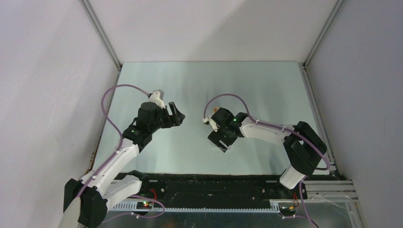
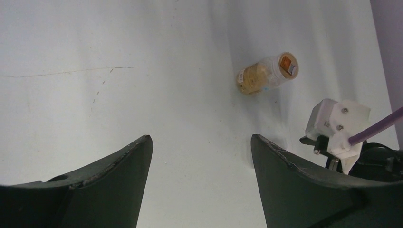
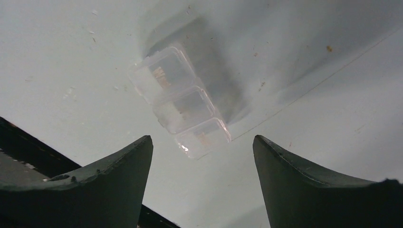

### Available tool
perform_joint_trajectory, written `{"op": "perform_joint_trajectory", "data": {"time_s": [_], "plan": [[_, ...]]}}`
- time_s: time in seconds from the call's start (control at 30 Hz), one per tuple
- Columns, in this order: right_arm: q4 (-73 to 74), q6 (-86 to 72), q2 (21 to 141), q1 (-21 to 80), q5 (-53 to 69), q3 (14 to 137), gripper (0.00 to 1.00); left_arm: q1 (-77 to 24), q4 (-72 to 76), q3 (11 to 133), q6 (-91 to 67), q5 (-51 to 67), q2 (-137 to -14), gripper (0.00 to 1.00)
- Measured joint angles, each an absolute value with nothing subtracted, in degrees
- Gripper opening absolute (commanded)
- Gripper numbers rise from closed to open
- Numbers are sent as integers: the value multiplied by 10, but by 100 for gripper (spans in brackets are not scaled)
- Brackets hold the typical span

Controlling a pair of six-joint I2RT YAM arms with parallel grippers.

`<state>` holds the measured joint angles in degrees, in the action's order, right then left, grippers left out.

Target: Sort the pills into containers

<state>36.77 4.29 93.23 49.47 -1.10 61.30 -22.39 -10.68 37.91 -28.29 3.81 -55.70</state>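
The containers (image 3: pixel 180 107) are a clear pill box of three joined compartments lying on the table, seen in the right wrist view. Each compartment shows only faint tan marks (image 3: pixel 159 76). My right gripper (image 3: pixel 202 138) hovers open just above the near end of the box, with nothing between its fingers. In the top view the right gripper (image 1: pixel 222 141) points down at the table's middle and hides the box. My left gripper (image 2: pixel 202 137) (image 1: pixel 177 115) is open and empty over bare table, left of the right arm.
A small clear bottle (image 2: pixel 266 73) with orange-tan contents stands upright beyond the left gripper, next to the right wrist's white camera block (image 2: pixel 337 126). A tan speck (image 3: pixel 329 48) lies on the table past the box. Grey walls enclose the table.
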Motion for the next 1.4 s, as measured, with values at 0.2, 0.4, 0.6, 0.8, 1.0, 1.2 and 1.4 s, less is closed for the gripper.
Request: {"op": "perform_joint_trajectory", "data": {"time_s": [0.2, 0.4, 0.6, 0.8, 1.0, 1.2, 1.4], "plan": [[364, 94, 968, 495, -11, 613, 75, -224, -113, 379, -280, 31, -557, 83], [359, 117, 972, 495, -10, 613, 50, -224, -115, 379, -280, 30, -557, 83], [359, 112, 972, 495, -11, 613, 39, -224, -117, 379, -283, 25, -554, 84], [341, 81, 955, 490, 17, 611, 39, -224, -111, 379, -292, 28, -548, 86], [282, 25, 878, 484, 59, 608, 41, -224, -83, 376, -317, 61, -538, 90], [211, -51, 832, 484, 81, 608, 42, -224, -39, 376, -349, 116, -536, 91], [165, -124, 829, 487, 91, 614, 44, -224, 39, 376, -393, 189, -549, 89]]}}
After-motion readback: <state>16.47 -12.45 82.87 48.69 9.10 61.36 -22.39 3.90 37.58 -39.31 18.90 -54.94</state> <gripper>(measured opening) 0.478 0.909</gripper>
